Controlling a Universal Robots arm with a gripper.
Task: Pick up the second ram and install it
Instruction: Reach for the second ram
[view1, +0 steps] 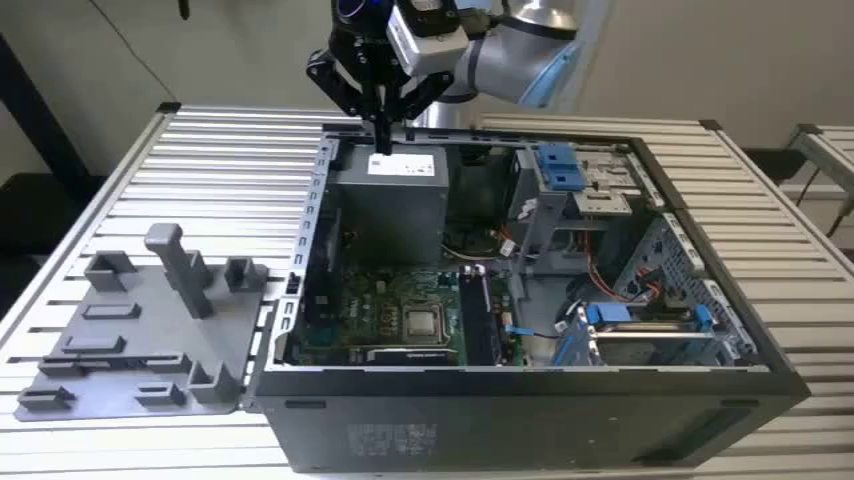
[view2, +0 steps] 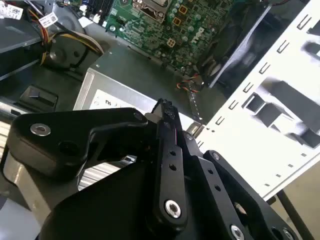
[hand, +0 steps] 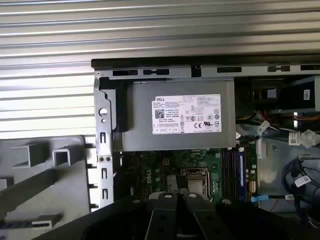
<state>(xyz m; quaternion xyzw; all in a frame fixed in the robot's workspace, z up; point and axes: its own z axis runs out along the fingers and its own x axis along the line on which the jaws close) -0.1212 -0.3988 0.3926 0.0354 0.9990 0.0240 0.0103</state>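
Hovering over the case (view1: 534, 410), the end effector (view1: 383, 140) is pinched shut, empty; the second ram, likely light, brittle, suits edge-gripping.

Arm (view1: 514, 55) at far side, wrist bent, gripper (view1: 383, 140) pointing straight down, fingers (view2: 170, 165) look pressed together.

A silver-grey arm (view1: 505, 55) with a pale blue joint cap (view1: 551, 72) carries a black, linked, 2-fingered tool (view1: 383, 140) studded with round silver screws (view2: 172, 208).
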